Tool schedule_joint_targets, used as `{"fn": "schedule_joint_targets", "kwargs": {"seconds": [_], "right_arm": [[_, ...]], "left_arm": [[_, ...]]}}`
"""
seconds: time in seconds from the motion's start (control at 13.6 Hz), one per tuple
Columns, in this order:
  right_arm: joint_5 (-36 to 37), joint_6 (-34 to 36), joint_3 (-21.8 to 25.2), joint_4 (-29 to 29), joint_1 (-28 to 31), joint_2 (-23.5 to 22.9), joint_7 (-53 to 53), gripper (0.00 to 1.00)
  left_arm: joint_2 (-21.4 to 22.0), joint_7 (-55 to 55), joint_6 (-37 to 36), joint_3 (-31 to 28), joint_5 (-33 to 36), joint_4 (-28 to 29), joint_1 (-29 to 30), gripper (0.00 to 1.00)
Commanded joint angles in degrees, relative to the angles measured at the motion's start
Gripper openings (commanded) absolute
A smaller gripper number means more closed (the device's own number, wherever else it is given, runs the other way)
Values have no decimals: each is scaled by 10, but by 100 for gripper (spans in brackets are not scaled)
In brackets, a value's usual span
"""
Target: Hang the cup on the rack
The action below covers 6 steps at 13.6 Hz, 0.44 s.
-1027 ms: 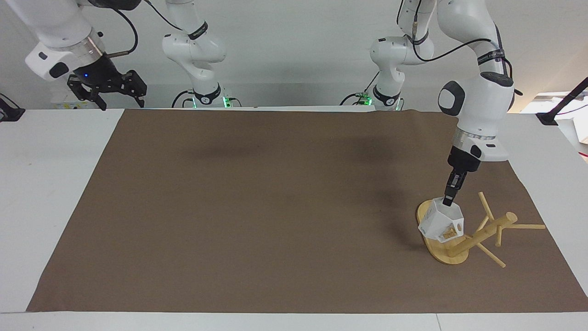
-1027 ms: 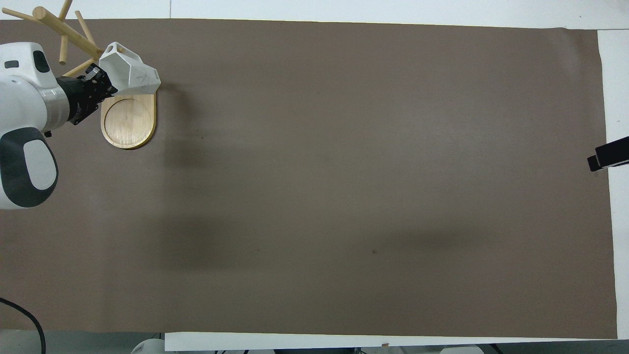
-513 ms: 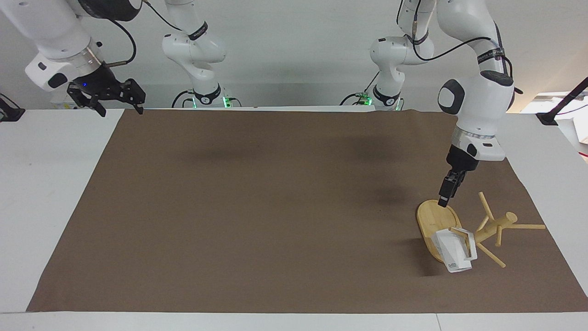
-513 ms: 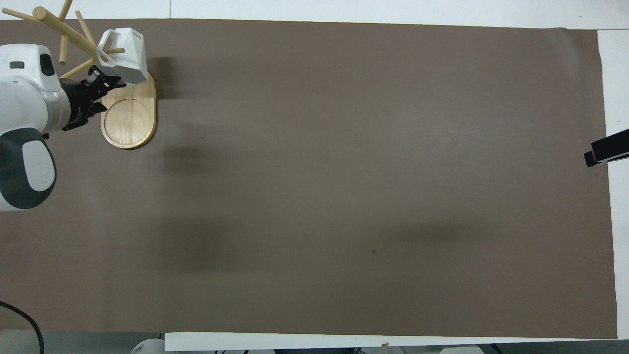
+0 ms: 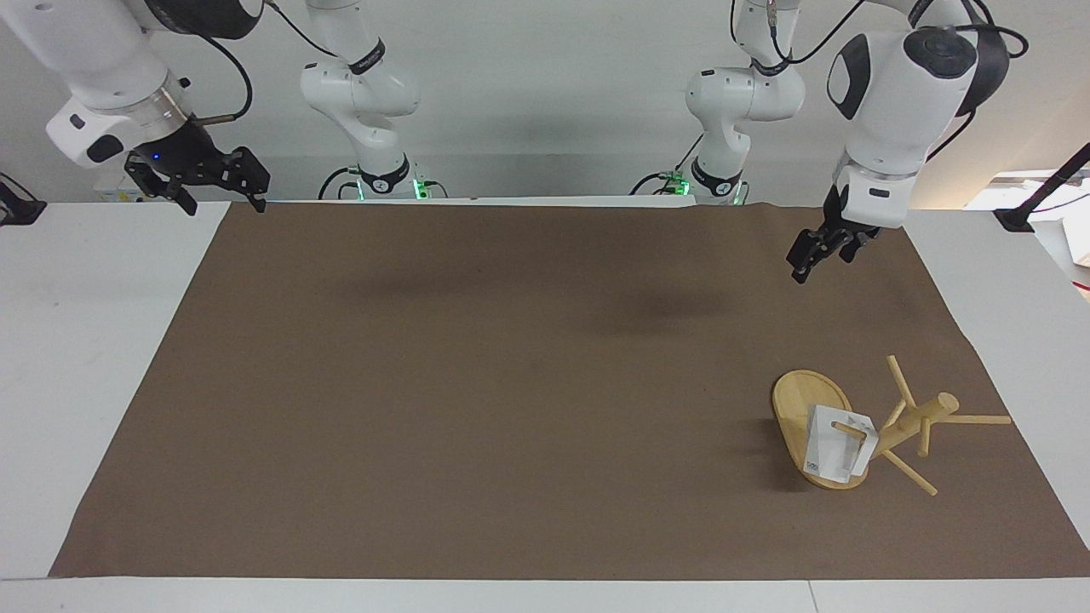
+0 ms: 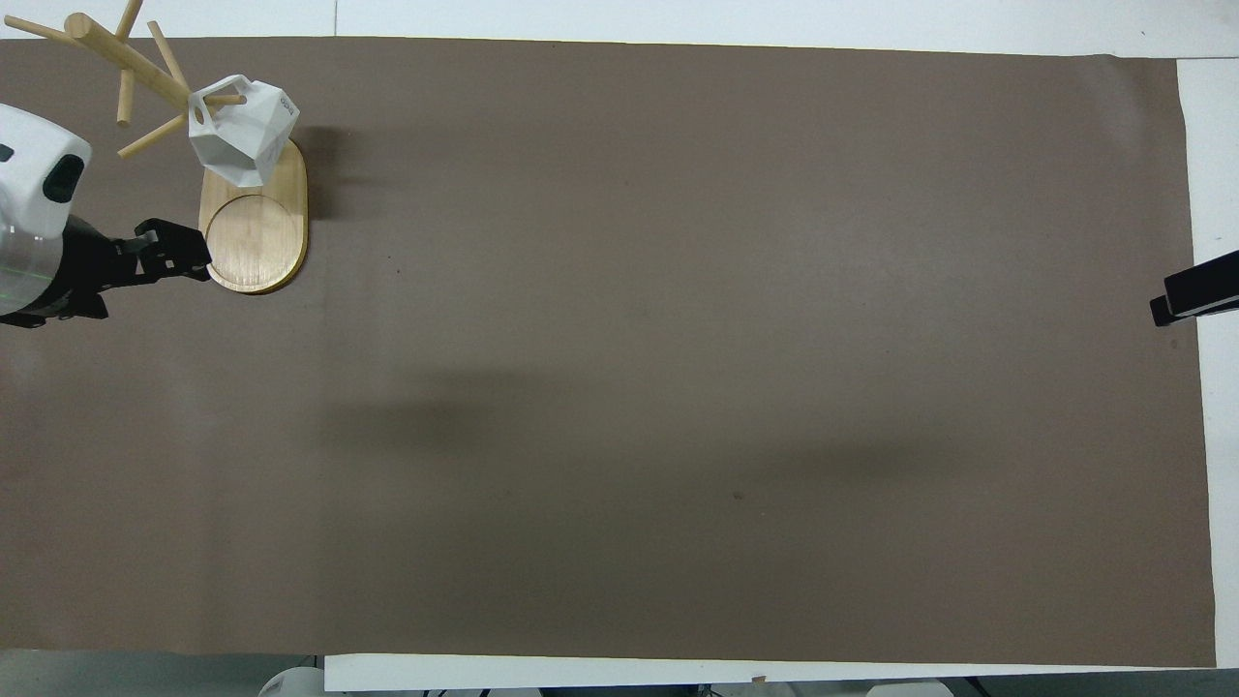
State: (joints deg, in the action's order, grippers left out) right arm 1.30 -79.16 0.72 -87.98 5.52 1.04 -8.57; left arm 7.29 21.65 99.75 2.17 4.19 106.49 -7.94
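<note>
The white faceted cup (image 5: pixel 839 451) hangs by its handle on a low peg of the bamboo rack (image 5: pixel 911 421), just above the rack's oval base (image 5: pixel 792 404). It also shows in the overhead view (image 6: pixel 242 131), against the rack's post (image 6: pixel 126 60) and over the base (image 6: pixel 256 242). My left gripper (image 5: pixel 800 268) is open and empty, raised over the brown mat, apart from the rack; in the overhead view it (image 6: pixel 189 257) sits beside the base. My right gripper (image 5: pixel 221 191) is open and empty, and waits over the mat's edge at the right arm's end.
A brown mat (image 5: pixel 511 383) covers most of the white table (image 5: pixel 85 340). The rack stands near the mat's edge at the left arm's end. A black clamp arm (image 5: pixel 1035 204) stands at the table's edge there.
The left gripper let go of the cup, which swung down to hang on the peg. The left gripper then rose and drew back from the rack. The right gripper barely moved.
</note>
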Motion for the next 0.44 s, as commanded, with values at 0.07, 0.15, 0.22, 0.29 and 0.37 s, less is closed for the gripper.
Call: {"fn": "schedule_joint_targets", "kwargs": {"seconds": [0.07, 0.15, 0.22, 0.29, 0.37], "right_arm": [[5, -8, 1, -8, -7, 5, 11, 100], [5, -8, 1, -9, -5, 5, 11, 100], [4, -8, 1, -9, -4, 5, 11, 100], [3, -8, 1, -9, -3, 5, 11, 100], [3, -8, 1, -9, -3, 5, 11, 100]], "left_arm": [[-30, -97, -85, -4, -21, -89, 53, 100], [-45, -103, -110, -3, -23, -112, 54, 100], [-51, -136, -135, -3, -25, -135, 56, 100], [-63, -183, -156, -4, -30, -160, 57, 100], [-79, -197, -169, -4, -34, -190, 59, 100]]}}
